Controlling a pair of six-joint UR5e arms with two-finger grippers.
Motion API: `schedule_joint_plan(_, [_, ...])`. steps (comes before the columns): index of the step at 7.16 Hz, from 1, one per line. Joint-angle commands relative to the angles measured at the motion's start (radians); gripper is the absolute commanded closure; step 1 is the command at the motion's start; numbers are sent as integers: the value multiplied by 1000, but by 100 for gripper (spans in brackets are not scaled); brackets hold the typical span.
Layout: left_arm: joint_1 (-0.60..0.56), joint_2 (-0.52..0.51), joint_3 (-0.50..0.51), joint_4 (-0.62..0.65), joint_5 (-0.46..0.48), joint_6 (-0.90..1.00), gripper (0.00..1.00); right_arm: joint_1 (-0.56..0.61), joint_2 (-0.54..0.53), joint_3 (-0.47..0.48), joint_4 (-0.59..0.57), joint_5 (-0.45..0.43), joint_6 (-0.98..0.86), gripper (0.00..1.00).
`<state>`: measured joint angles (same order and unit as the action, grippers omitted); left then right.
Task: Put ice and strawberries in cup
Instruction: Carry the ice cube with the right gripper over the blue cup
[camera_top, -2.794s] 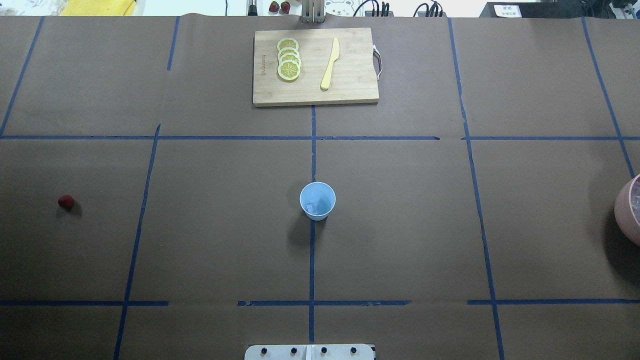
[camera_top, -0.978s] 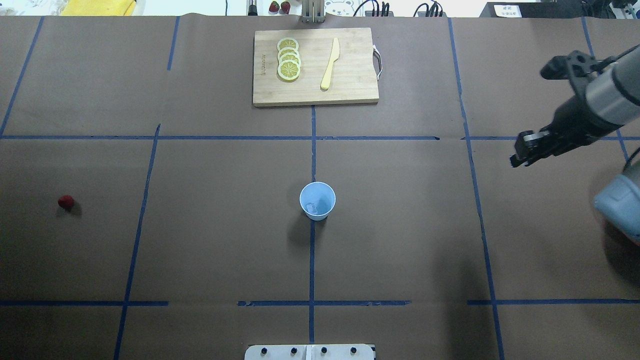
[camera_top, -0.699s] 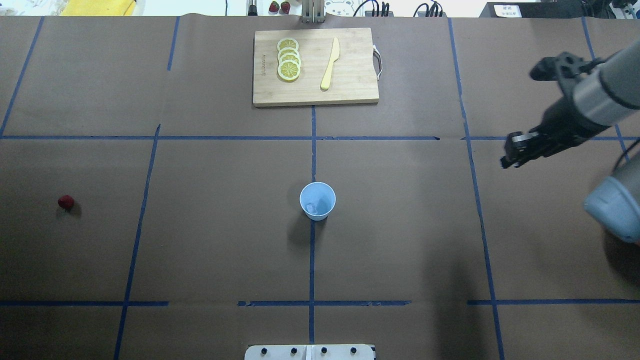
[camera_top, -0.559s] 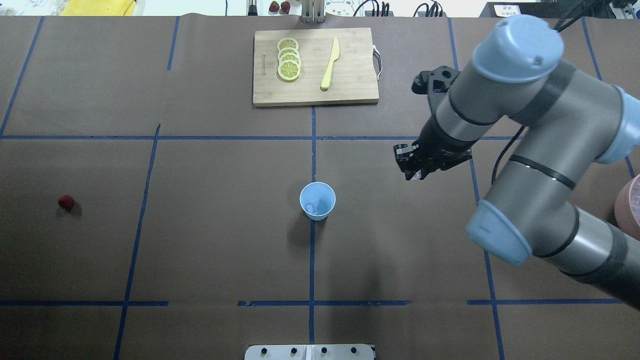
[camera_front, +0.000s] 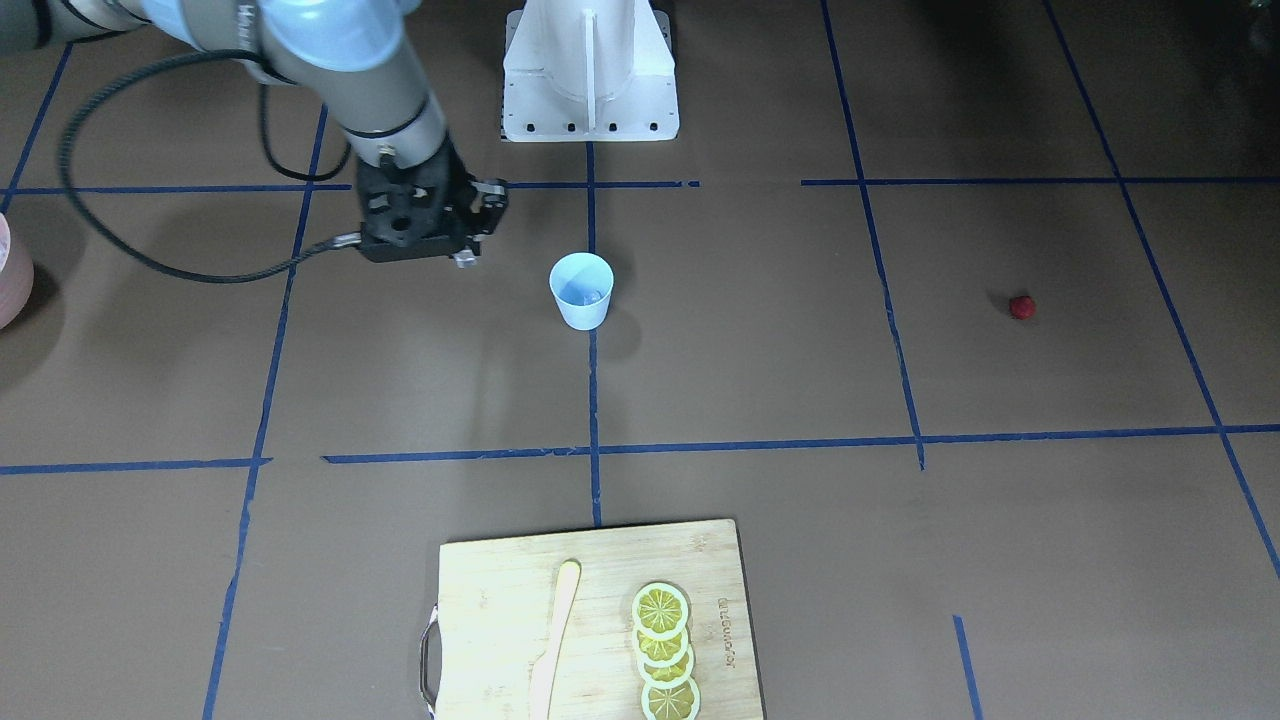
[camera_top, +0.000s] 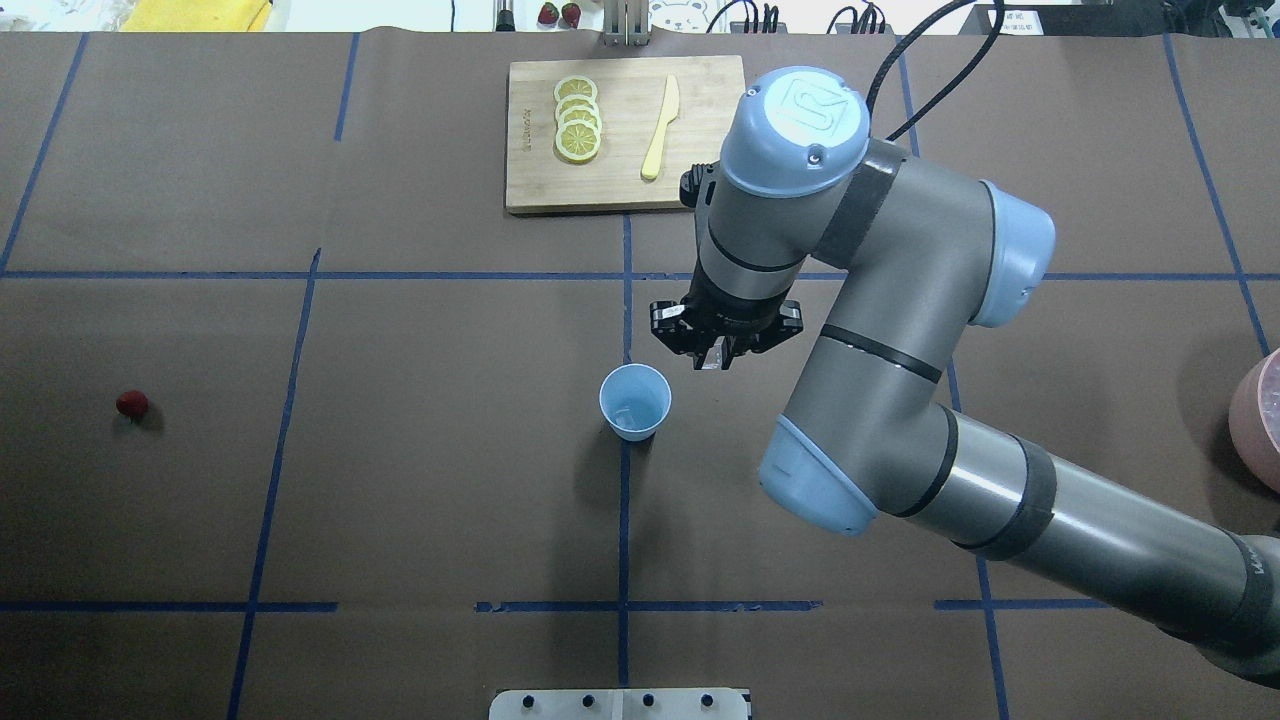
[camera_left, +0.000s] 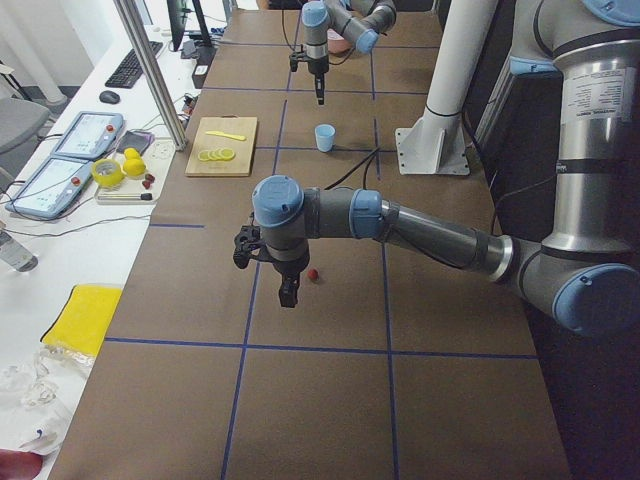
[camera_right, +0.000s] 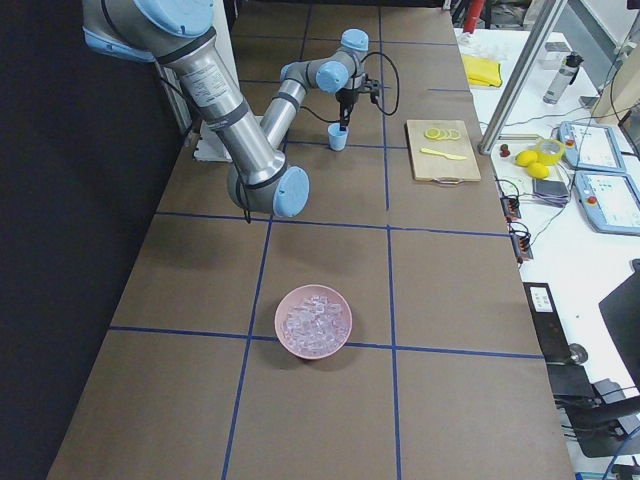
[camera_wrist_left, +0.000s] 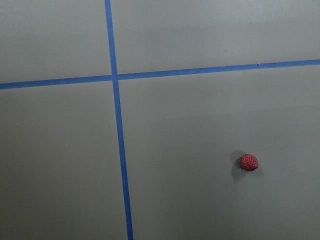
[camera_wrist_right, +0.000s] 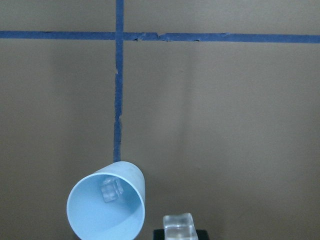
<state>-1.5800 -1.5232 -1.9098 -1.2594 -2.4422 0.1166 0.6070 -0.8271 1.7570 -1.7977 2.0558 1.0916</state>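
Observation:
The light blue cup (camera_top: 635, 402) stands upright mid-table, with one piece of ice (camera_wrist_right: 112, 190) lying in its bottom. My right gripper (camera_top: 712, 358) hangs just beyond and to the right of the cup's rim (camera_wrist_right: 106, 210), shut on a clear ice cube (camera_wrist_right: 178, 226). The strawberry (camera_top: 132, 404) lies alone on the paper far to the left, and shows in the left wrist view (camera_wrist_left: 248, 162) too. My left gripper (camera_left: 286, 298) appears only in the exterior left view, hovering close to the strawberry (camera_left: 313, 274); it is wide open.
A pink bowl (camera_right: 279, 322) heaped with ice sits at the table's right end (camera_top: 1240, 410). At the far side is a wooden cutting board (camera_top: 700, 185) with lemon slices (camera_top: 578, 118) and a yellow knife (camera_top: 660, 128). The right arm's elbow (camera_top: 830, 480) overhangs the table right of the cup.
The right arm has come in from the right edge and swept left to the cup, carrying an ice cube. Cup and strawberry have not moved.

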Motion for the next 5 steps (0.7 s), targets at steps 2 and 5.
schedule_joint_plan(2, [0, 0, 0, 0, 0, 0, 0, -39, 75, -115, 70, -23, 37, 100])
schedule_joint_plan(5, [0, 0, -1, -2, 0, 0, 0, -73, 86, -120, 70, -60, 59, 100])
